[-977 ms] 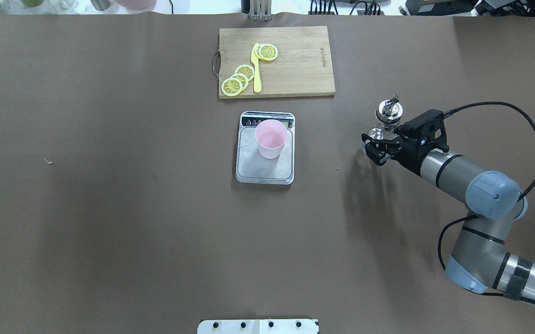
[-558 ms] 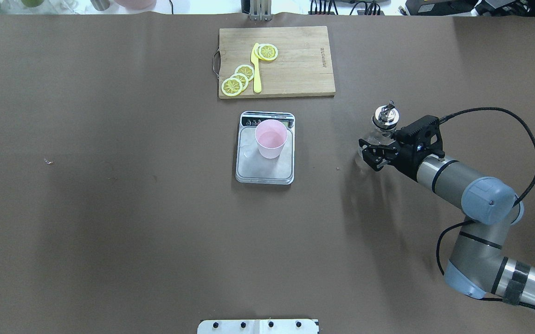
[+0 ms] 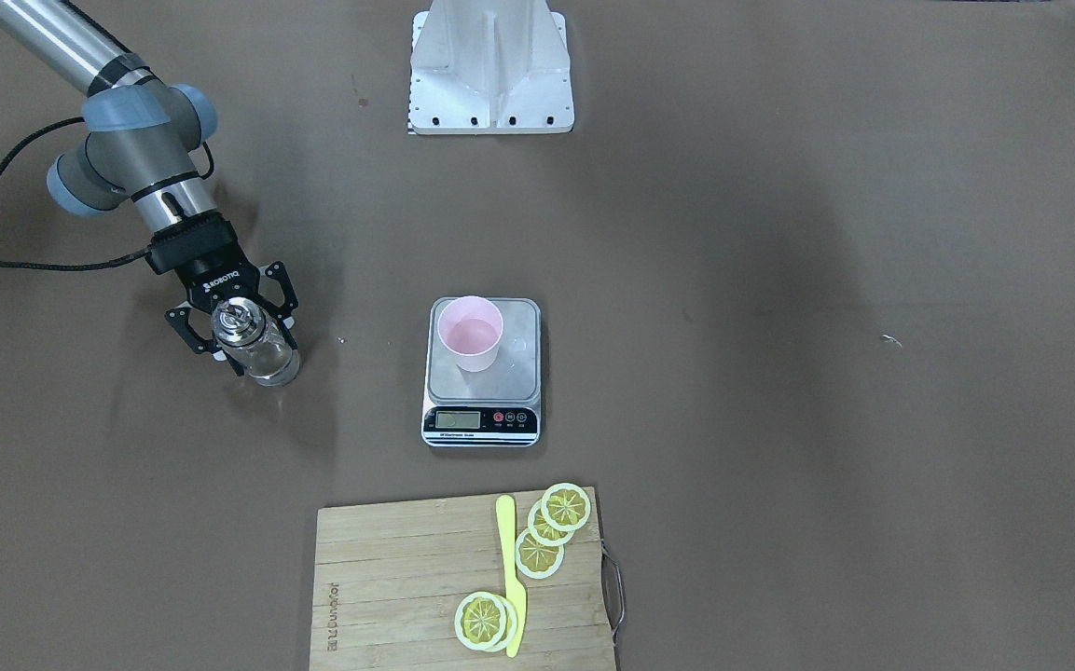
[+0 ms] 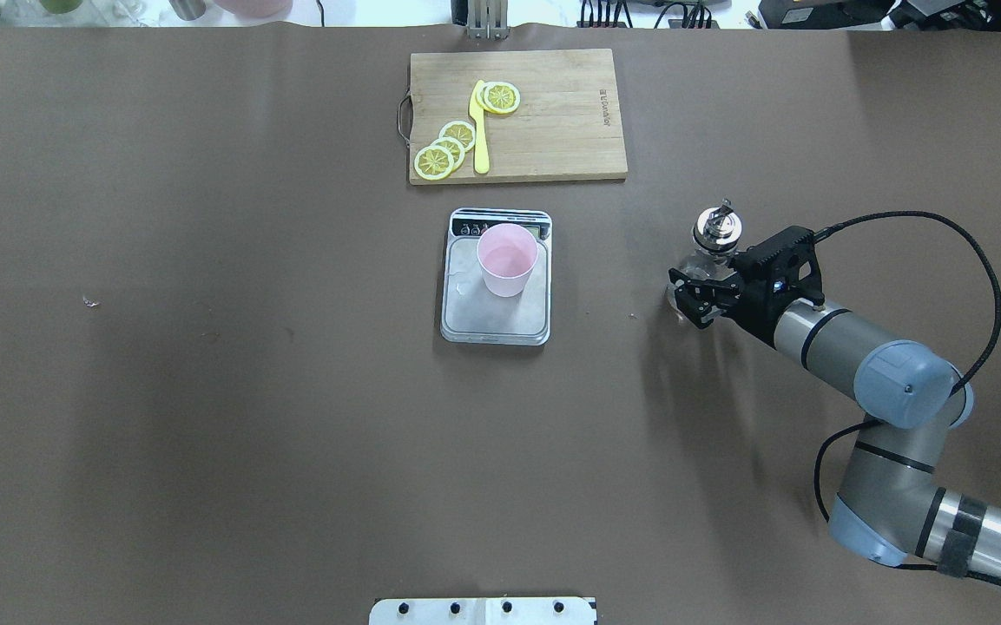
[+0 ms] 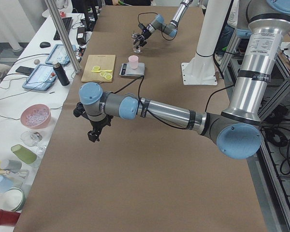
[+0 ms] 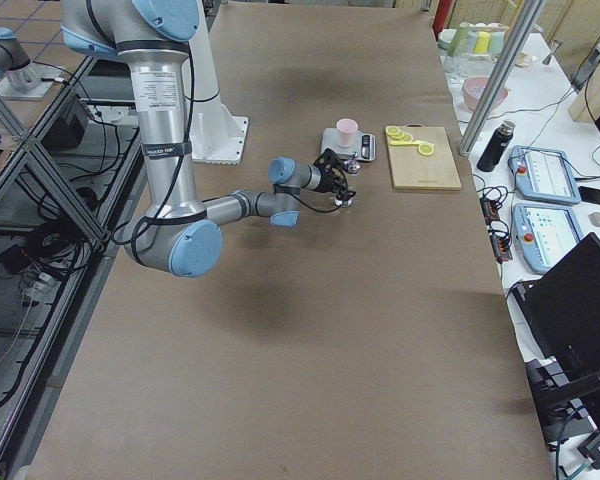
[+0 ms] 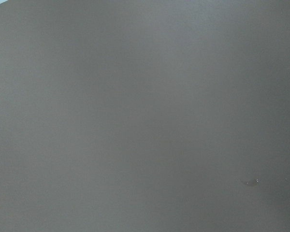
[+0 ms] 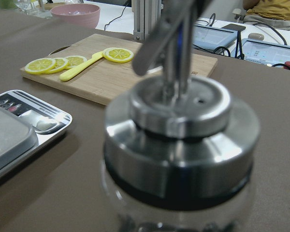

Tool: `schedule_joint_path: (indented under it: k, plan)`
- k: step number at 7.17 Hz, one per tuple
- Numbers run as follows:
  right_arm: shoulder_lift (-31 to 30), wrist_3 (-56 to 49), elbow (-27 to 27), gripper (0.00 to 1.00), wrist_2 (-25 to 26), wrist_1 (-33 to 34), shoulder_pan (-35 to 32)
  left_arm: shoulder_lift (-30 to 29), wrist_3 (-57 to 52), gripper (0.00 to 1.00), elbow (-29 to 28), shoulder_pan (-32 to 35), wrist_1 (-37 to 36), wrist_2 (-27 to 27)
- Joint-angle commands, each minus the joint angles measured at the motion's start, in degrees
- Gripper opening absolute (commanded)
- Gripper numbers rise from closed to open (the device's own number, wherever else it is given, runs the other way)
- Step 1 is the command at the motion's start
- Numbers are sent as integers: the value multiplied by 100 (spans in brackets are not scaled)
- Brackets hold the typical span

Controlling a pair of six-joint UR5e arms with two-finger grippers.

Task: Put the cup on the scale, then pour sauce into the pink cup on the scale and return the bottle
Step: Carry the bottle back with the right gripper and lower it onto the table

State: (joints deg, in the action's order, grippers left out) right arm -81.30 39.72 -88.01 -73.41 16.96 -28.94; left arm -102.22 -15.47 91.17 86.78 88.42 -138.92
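The pale pink cup (image 4: 507,259) stands upright on the silver-grey scale (image 4: 495,326), near the middle of its plate; both also show in the front view, the cup (image 3: 470,333) and the scale (image 3: 481,424). My right gripper (image 4: 689,299) is shut on the clear glass bottle (image 4: 715,229) with its metal pourer cap, holding it upright low over the table, to the right of the scale. In the front view the gripper (image 3: 253,337) surrounds the bottle (image 3: 268,363). The cap fills the right wrist view (image 8: 183,130). My left gripper (image 5: 92,135) shows only in the left side view; it is open.
A wooden cutting board (image 4: 552,130) with lemon slices (image 4: 445,149) and a yellow knife (image 4: 479,130) lies behind the scale. The robot's white base (image 3: 490,65) stands at the near table edge. Bowls and cups line the bench beyond the table.
My right gripper has carried the bottle slightly left and toward the robot, lowering it. The cup and the scale have not moved.
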Motion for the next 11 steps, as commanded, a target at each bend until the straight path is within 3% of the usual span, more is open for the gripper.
schedule_joint_path:
  k: [1,11]
  plan:
    - [0,0,-49,99,-6,-61,-7,0,0,98,6,-3,0,-3]
    - [-281,18,-208,100,125,-176,45,0,9,98,59,6,-26,-3]
